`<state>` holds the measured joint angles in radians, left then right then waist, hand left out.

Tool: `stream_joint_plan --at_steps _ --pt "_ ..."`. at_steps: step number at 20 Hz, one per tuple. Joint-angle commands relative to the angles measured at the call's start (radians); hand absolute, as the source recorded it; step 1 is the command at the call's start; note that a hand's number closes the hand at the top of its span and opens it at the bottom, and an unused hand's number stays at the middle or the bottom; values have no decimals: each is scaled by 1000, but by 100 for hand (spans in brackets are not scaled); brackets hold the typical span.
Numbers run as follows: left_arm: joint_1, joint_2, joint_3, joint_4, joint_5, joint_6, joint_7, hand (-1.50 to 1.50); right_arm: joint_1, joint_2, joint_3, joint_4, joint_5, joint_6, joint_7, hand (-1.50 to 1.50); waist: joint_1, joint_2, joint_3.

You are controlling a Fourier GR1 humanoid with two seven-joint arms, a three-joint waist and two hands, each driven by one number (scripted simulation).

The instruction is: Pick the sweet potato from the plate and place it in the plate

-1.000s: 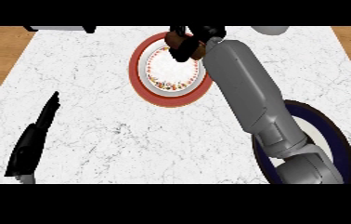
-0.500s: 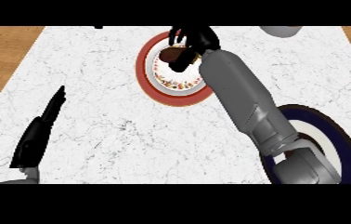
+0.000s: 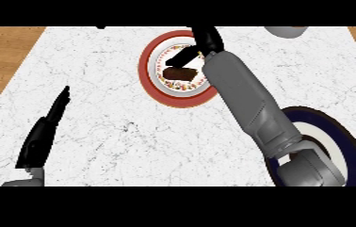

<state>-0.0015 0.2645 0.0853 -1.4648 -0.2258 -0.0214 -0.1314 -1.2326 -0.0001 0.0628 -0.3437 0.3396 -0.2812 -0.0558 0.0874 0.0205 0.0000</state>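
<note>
Bright, even light; faint soft shadows; no glare; edges undistorted.

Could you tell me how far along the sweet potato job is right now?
Nearly done. The carry and placing look finished: the sweet potato lies on the red-rimmed plate. In hand: the right hand is over that plate, fingers beside the potato, not visibly round it. Left: only draw the right hand away from the red-rimmed plate. The left hand rests at the left edge.
</note>
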Motion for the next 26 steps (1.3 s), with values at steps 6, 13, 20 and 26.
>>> stream_joint_plan --at_steps 6,13,20,26 --pt "60 8 32 -9 1 11 -17 0 37 -36 -186 14 -145 -129 -97 -150 -47 -6 0" --pt "18 10 42 -16 -3 17 10 0 73 -218 -327 1 -285 117 -269 -150 -53 -5 1" --pt "24 8 50 -57 16 -3 37 0 186 -342 -346 62 -288 294 -492 -150 -48 -4 2" --pt "40 -2 31 -48 3 -14 16 0 194 -444 -357 128 -274 356 -537 -150 -41 -1 2"
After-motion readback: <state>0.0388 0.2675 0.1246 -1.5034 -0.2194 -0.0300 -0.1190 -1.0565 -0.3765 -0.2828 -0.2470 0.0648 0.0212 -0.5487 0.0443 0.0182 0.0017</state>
